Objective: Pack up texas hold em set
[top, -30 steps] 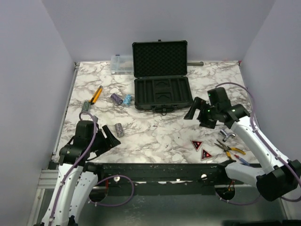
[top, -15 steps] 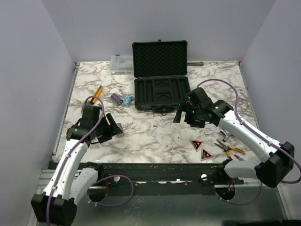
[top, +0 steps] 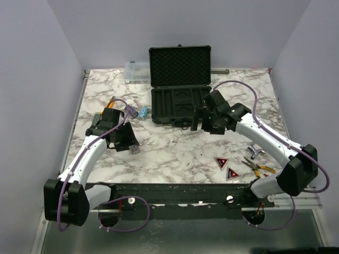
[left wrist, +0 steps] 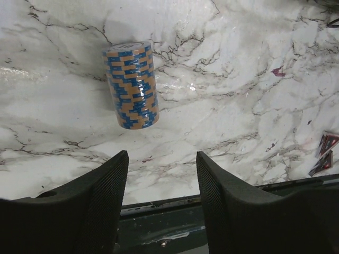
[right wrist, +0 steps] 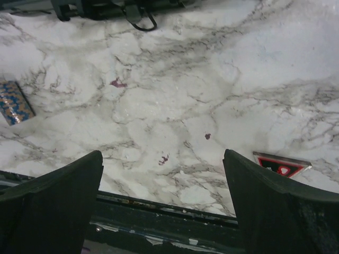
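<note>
The black briefcase (top: 183, 106) lies open at the back, with its foam lid upright and its slotted tray flat. Its handle shows in the right wrist view (right wrist: 142, 20). A blue-and-orange chip stack (left wrist: 131, 84) lies on its side just beyond my open, empty left gripper (left wrist: 161, 159); in the top view this stack (top: 135, 149) is at the gripper (top: 126, 138). A purple stack (top: 131, 110) and a blue stack (top: 144, 111) lie left of the case. Two red-black triangles (top: 221, 162) (top: 232, 173) lie at the front right. My right gripper (top: 197, 119) is open and empty before the case's front edge.
A clear organiser box (top: 136, 71) stands at the back left. An orange-handled tool (top: 109, 103) lies by my left arm. Pliers (top: 259, 168) and a small metal piece (top: 257, 153) lie at the front right. A grey rod (top: 220, 71) lies behind the case.
My left arm has stretched out from the table's front edge, bringing its gripper over the near chip stack. My right gripper has swung left to the case's front. No object moved.
</note>
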Action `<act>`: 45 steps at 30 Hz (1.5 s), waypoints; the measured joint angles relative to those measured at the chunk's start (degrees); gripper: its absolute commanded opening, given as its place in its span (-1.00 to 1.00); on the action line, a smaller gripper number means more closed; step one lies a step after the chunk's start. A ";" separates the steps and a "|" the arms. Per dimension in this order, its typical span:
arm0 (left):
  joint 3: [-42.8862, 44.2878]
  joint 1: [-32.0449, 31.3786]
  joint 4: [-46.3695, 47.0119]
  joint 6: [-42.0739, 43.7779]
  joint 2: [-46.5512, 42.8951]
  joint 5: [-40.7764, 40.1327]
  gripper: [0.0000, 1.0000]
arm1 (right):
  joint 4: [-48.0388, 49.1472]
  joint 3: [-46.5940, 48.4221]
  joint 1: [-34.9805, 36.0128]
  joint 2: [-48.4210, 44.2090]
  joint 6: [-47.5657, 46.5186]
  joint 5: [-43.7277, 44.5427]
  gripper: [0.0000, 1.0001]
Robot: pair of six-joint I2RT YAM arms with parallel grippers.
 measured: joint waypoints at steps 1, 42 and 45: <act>0.00 -0.02 0.35 0.17 0.74 0.00 0.09 | 0.42 1.22 0.00 1.22 -0.20 0.04 0.90; 5.46 -0.02 2.69 7.69 7.54 7.28 0.13 | 9.11 46.21 -5.05 51.76 -2.19 -0.55 0.10; 5.51 0.00 3.80 7.69 8.20 7.96 0.13 | 10.01 47.74 -5.60 53.99 -2.73 -1.57 0.10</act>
